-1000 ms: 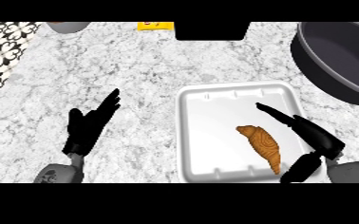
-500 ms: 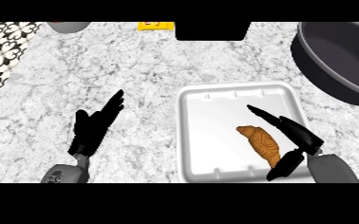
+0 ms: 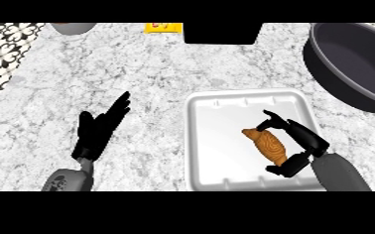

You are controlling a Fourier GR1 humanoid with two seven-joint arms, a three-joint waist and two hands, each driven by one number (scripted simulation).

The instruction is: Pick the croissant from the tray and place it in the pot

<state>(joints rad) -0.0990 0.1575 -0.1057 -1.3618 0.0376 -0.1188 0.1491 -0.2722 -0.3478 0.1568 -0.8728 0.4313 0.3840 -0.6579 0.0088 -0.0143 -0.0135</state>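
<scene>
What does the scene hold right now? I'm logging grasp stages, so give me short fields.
croissant: lying on the tray, right of its middle
tray: white, on the counter
right hand: curled round the croissant, not lifted
left hand: open, resting over the counter
pot: dark, at the far right edge, nothing visible inside
</scene>
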